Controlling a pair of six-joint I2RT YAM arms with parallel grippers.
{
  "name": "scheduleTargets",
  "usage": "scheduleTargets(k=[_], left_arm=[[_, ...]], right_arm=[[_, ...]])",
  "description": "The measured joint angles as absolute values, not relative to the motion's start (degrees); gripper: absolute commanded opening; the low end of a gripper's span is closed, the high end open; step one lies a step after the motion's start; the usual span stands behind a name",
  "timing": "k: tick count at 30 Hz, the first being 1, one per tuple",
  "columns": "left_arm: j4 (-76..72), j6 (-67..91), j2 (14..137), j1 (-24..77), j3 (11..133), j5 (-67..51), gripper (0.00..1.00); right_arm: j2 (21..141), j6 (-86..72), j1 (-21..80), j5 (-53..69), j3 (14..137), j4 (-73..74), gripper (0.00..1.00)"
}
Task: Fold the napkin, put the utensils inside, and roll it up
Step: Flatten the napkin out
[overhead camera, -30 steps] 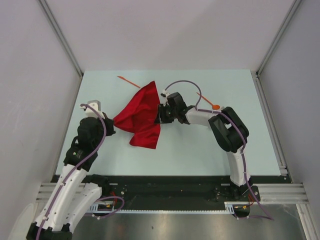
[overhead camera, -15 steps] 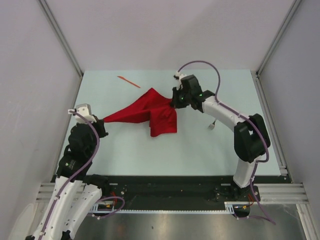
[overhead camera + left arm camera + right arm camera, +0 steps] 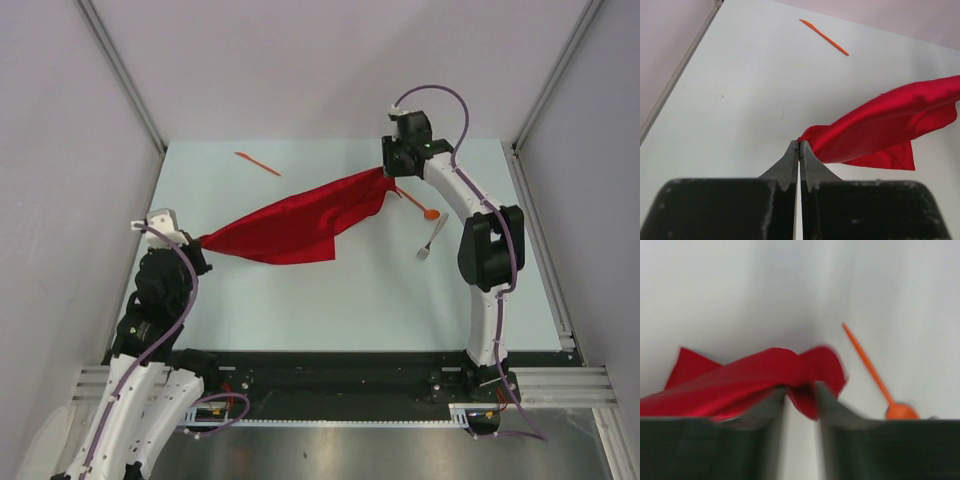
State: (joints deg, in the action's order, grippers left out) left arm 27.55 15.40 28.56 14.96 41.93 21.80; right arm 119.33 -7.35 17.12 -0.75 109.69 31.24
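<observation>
Pinching one corner of the thin bright red cloth napkin (image 3: 290, 225), the left gripper (image 3: 799, 146) was fully closed; the right gripper (image 3: 800, 390) was partly open, the opposite corner loose between its fingers. Stretched between them, the napkin hung over the pale table (image 3: 300, 300), near the orange spoon (image 3: 428, 212), silvery fork (image 3: 432, 240) and orange knife-like stick (image 3: 257, 163).

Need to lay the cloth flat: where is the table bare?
Bare: the wide near strip between the stretched red cloth napkin and the arm bases. Crowded: right, around the orange spoon and silvery fork; far left holds the orange knife-like stick.
</observation>
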Motion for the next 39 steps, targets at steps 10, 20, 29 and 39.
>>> scheduleTargets(k=[10, 20, 29, 39], left_arm=[[27.6, 15.4, 32.9, 14.8, 41.6, 18.7, 0.00], [27.5, 15.4, 33.7, 14.5, 41.6, 17.3, 0.00], [27.5, 15.4, 33.7, 14.4, 41.6, 17.2, 0.00], [27.5, 15.4, 34.1, 14.1, 41.6, 16.1, 0.00]], right_arm=[[110.1, -8.6, 26.7, -2.9, 90.7, 30.6, 0.68], [108.3, -14.5, 40.3, -0.8, 80.1, 28.4, 0.56], [113.1, -16.3, 42.2, -0.6, 80.2, 27.2, 0.54], [116.9, -17.5, 42.3, 1.0, 82.7, 25.3, 0.52]])
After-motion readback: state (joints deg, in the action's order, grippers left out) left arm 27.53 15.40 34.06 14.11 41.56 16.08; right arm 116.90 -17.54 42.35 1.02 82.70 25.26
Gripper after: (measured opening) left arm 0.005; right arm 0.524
